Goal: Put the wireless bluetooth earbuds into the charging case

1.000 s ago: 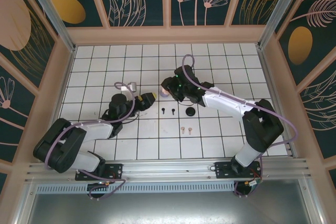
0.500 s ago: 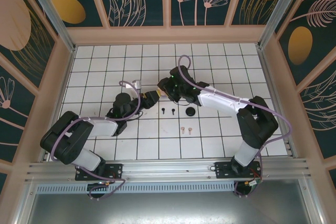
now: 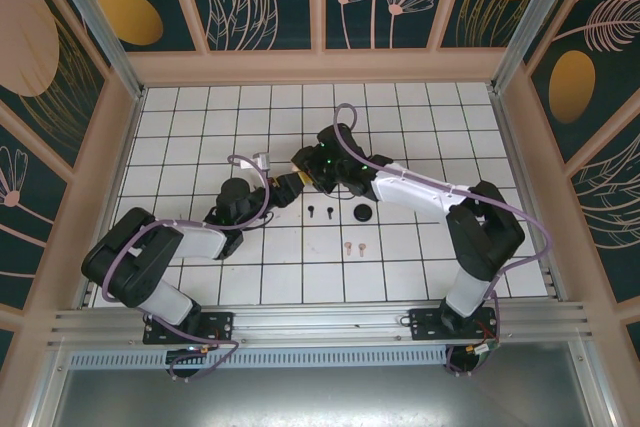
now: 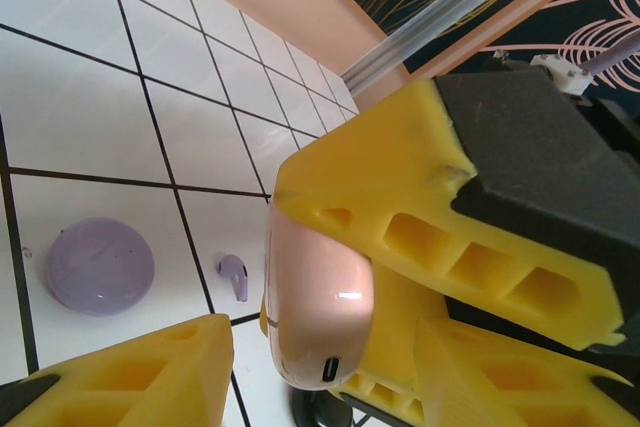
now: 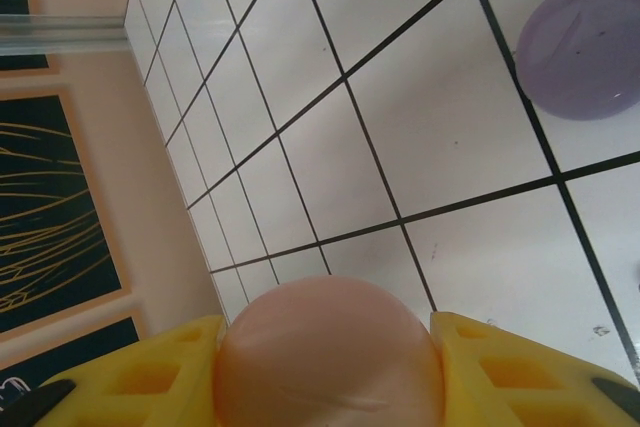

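Note:
My right gripper (image 5: 328,347) is shut on a round pink charging case (image 5: 328,357), one yellow finger on each side of it. In the top view it (image 3: 303,175) meets my left gripper (image 3: 288,185) mid-table. The left gripper (image 4: 255,277) straddles the same pink case (image 4: 320,307): its fingers stand left and right of the case's near end, neither touching it yet. A lilac earbud (image 4: 235,275) lies on the tiles beside a shut lilac case (image 4: 100,265). Two black earbuds (image 3: 321,212) and two pink earbuds (image 3: 354,246) lie in front of the grippers.
A black round case (image 3: 363,214) sits right of the black earbuds. The lilac case (image 5: 590,47) lies on the white tiled table (image 3: 420,127). Peach walls (image 3: 320,65) enclose the table at the back and sides.
The right gripper carried the pink case leftward and the left gripper came up to meet it. The left jaws have narrowed around the case.

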